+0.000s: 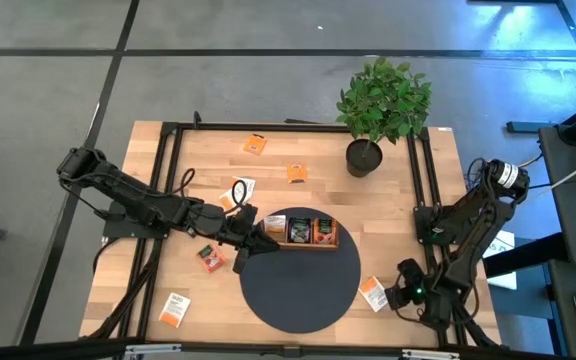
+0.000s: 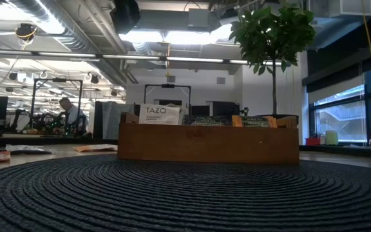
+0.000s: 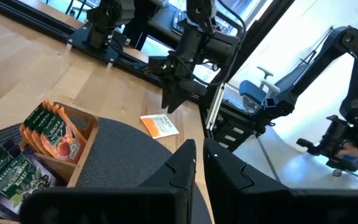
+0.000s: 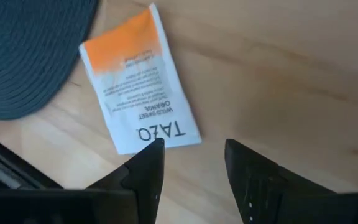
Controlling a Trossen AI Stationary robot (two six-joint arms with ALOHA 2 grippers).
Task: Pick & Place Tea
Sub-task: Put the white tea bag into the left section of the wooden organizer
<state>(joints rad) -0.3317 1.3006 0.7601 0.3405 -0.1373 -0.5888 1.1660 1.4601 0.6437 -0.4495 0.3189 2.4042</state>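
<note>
Right wrist view, open right gripper [image 4: 191, 163] over white-and-orange sachet [image 4: 138, 81]

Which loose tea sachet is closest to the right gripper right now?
The white-and-orange sachet lying flat on the wood just off the round mat's edge, right in front of the right gripper. The other loose sachets lie far across the table.

The pale wooden table [image 1: 298, 150] carries a round dark woven mat [image 1: 303, 285], a potted green plant [image 1: 378, 105] and scattered tea sachets; one white-and-orange sachet [image 4: 138, 84] lies flat just ahead of the right gripper [image 4: 191, 155], beside the mat's edge
</note>
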